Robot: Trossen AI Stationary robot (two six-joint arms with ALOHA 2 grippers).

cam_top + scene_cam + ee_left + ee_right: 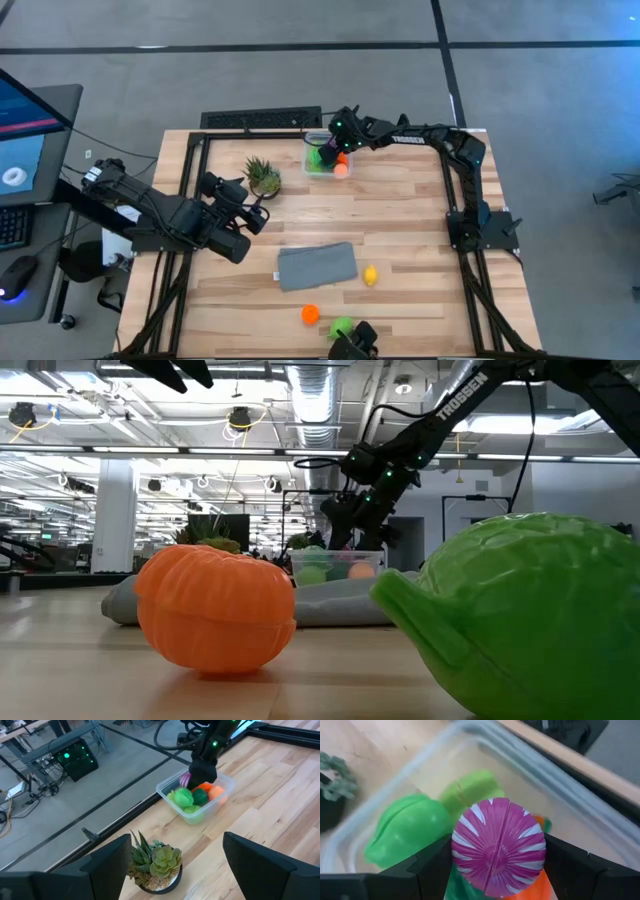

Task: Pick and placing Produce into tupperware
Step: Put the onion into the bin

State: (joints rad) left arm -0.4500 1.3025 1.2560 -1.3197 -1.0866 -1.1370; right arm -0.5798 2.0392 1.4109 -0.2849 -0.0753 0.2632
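Right now the right end effector point(497, 870) hangs low over the clear plastic rectangular tupperware tub point(322, 139) at the far edge of the tabletop point(400, 220), its two dark fingers spread about as wide as the purple-and-white ribbed round toy point(498, 847) that sits between them. Whether the fingers press on the toy or have just let go, I cannot tell.

Under that purple toy the tub is already crowded: a bright green toy point(407, 832), a paler green one point(472, 787) and something orange point(216, 793) fill most of the floor. That crowding is the main risk. Dropped onto the rounded pile, the ball-shaped toy could roll off and bounce over the low wall onto the tabletop or off its edge. Fingers lifting away at an angle could also catch the rim and drag the light tub.

The left end effector point(175, 865) waits open and empty near the small potted succulent point(263, 178).

An orange pumpkin-like toy point(310, 314), a yellow toy point(371, 276) and a green leafy toy point(342, 327) lie near the grey cloth point(317, 266), not yet packed.
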